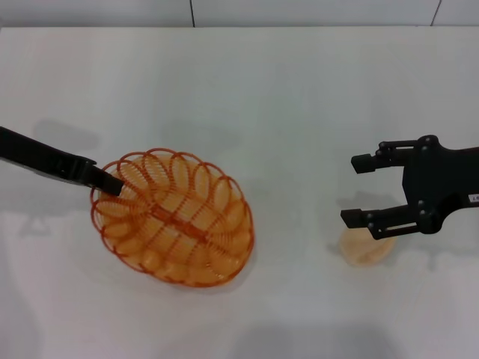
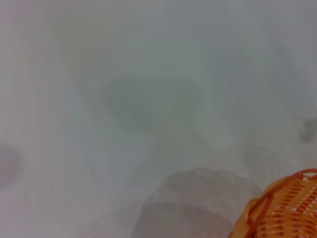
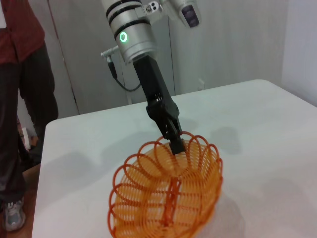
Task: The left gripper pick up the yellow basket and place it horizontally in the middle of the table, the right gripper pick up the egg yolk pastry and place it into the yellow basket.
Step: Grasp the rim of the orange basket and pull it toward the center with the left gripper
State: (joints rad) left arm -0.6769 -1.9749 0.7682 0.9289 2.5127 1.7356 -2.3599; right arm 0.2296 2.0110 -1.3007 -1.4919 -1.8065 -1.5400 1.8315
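Note:
The yellow basket (image 1: 174,218) lies on the white table (image 1: 284,97), left of the middle, its long axis slanting. My left gripper (image 1: 108,184) is shut on the basket's far-left rim; the right wrist view shows its fingers (image 3: 174,140) pinching the looped rim of the basket (image 3: 168,193). A corner of the basket shows in the left wrist view (image 2: 282,210). The egg yolk pastry (image 1: 367,250) sits on the table at the right. My right gripper (image 1: 355,191) is open and empty, hovering just above and behind the pastry, its near finger partly covering it.
A person in a red shirt and dark trousers (image 3: 17,99) stands beyond the table's near-left corner. The table's edge (image 3: 42,163) runs well away from the basket on that side. Bare tabletop lies between the basket and the pastry.

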